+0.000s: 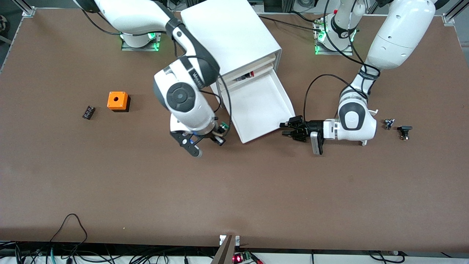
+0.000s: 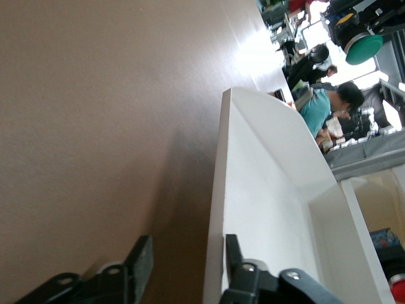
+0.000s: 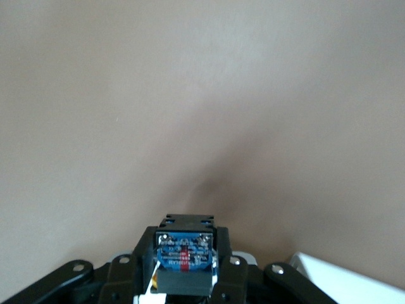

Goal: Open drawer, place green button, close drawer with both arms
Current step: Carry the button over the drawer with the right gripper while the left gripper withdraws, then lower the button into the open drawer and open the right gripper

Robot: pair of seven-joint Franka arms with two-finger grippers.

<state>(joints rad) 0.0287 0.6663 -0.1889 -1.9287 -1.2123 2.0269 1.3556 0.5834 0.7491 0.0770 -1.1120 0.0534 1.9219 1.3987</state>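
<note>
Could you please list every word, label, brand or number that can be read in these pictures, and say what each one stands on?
Pale lettering on the black band of the right arm: too small and tilted to read.
Markings on the blue base of the button held in the right gripper: blurred, unreadable.
Drawer, orange cube, flat black chip: no text shows.
Nothing legible anywhere.

Not much to read here. Small white lettering on the black band of the right arm (image 1: 195, 79) near its wrist, too tiny to make out. Red strip with unreadable print on the blue base of the button (image 3: 183, 254).
</note>
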